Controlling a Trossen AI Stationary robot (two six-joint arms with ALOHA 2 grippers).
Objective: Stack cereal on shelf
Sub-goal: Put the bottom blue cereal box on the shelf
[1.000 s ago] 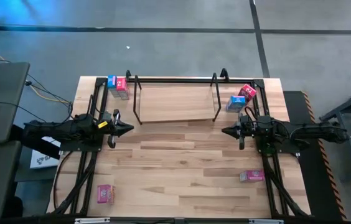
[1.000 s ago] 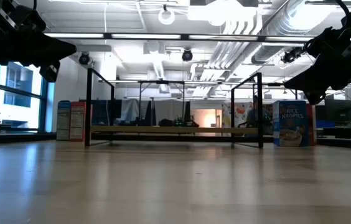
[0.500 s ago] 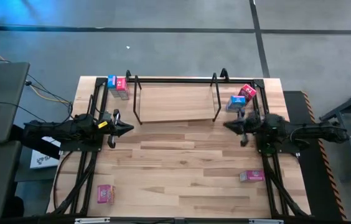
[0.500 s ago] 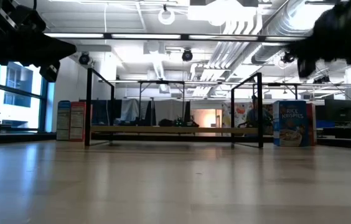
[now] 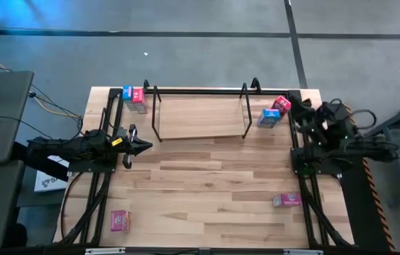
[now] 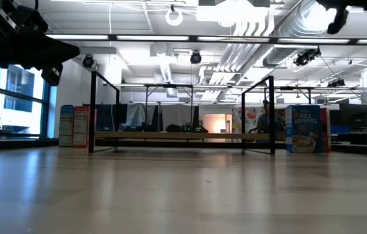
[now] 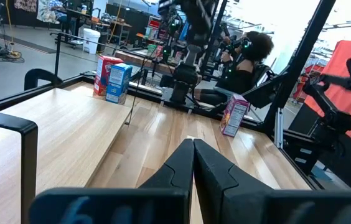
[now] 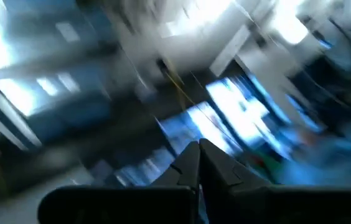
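Observation:
Small cereal boxes stand or lie about the table: a blue and pink pair [image 5: 133,96] at the far left corner, a blue box [image 5: 269,117] and a red box [image 5: 281,104] at the far right, a pink box [image 5: 286,200] lying near the right rail, and another pink box [image 5: 120,221] near left. The shelf [image 5: 200,113], a black wire frame with a light board, stands along the far edge. My left gripper [image 5: 143,146] is shut and hovers level at the table's left. My right gripper [image 5: 296,106] is shut and raised high over the right side, shown at the low view's top [image 6: 335,19].
Black rails run along the table's left [image 5: 104,177] and right [image 5: 306,191] sides. The wooden top between shelf and near edge [image 5: 207,184] is bare but for the two pink boxes. In the left wrist view a person [image 7: 250,59] sits beyond the table's right side.
My right gripper has risen from its level pose at the table's right, swung back toward the right and far edges, and tipped upward; its wrist view is now blurred and looks at the ceiling. The boxes and the shelf have stayed put.

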